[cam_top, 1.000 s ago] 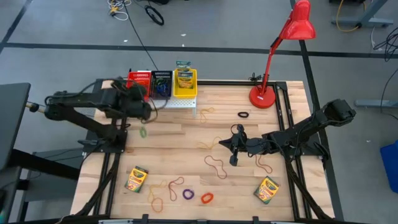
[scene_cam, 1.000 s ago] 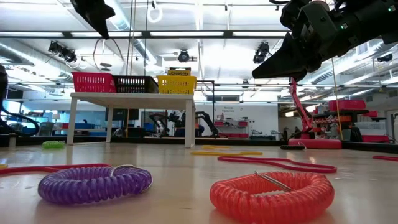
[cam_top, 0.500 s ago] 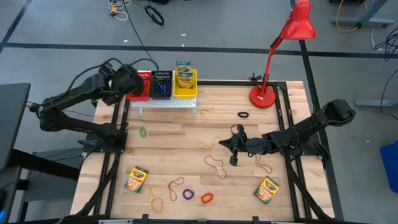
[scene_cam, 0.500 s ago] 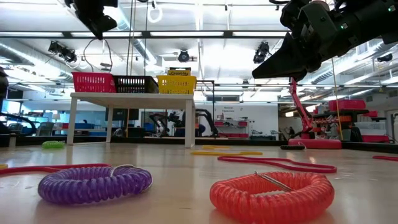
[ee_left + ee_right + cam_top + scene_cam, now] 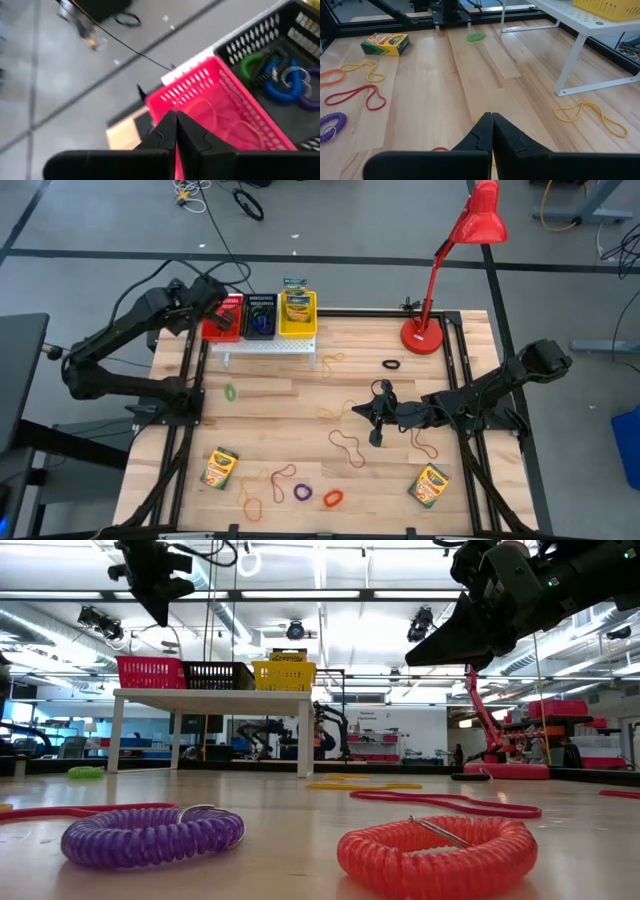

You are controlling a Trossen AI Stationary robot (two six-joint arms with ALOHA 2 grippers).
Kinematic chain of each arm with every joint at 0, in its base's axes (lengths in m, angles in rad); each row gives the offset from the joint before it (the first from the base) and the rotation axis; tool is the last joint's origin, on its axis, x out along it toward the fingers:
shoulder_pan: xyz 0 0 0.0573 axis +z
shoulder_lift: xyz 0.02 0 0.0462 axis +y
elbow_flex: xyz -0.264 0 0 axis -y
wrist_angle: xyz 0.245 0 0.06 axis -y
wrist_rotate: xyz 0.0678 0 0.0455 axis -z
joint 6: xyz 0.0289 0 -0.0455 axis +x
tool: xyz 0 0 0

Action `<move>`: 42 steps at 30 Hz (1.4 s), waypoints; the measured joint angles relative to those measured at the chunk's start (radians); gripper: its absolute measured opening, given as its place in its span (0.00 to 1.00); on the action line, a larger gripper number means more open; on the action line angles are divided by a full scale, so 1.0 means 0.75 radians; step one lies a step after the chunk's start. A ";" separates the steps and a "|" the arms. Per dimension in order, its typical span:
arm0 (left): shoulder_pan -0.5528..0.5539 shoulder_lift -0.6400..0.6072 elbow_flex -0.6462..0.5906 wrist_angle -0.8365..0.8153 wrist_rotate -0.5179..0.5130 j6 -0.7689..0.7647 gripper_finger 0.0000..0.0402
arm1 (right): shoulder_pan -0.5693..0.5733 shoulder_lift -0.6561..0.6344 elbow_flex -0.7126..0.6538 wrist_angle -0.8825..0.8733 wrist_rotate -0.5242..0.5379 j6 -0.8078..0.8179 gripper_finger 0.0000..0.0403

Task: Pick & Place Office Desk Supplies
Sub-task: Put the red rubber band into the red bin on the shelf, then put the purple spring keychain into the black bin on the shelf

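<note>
Wood-plank table [image 5: 300,395] seen from above, grey floor around it. Left gripper [image 5: 222,320] is over the red bin [image 5: 222,317] on the white stand [image 5: 268,345] at the far edge, fingers together, nothing held. Black bin [image 5: 260,315] and yellow bin [image 5: 297,315] sit beside it; a crayon box stands in the yellow one. Right gripper [image 5: 374,437] hangs mid-table, fingers together and empty, a red band [image 5: 347,447] just beside it. Crayon boxes lie near-left [image 5: 219,467] and near-right [image 5: 429,485]. Purple loop [image 5: 302,493] and orange loop [image 5: 333,498] lie at the near edge, green loop [image 5: 231,392] left of centre, black loop [image 5: 391,364] near the red lamp [image 5: 455,260].

Low view: purple loop and orange loop fill the foreground, apart from each other. Both grippers are well above the table.

Left wrist view: closed fingers [image 5: 176,131] above the red bin, which holds thin orange bands [image 5: 225,122]. Black bin holds green, blue and purple loops [image 5: 280,82].

Right wrist view: closed fingers [image 5: 490,131] above a yellow band on the wood. Another yellow band [image 5: 590,116] lies by the stand leg. Print on the crayon box [image 5: 385,43] is too small to read.
</note>
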 joint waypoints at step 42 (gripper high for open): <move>0.064 0.173 0.025 -0.088 0.166 -0.042 0.56 | 0.000 0.000 0.000 0.000 0.000 -0.001 0.01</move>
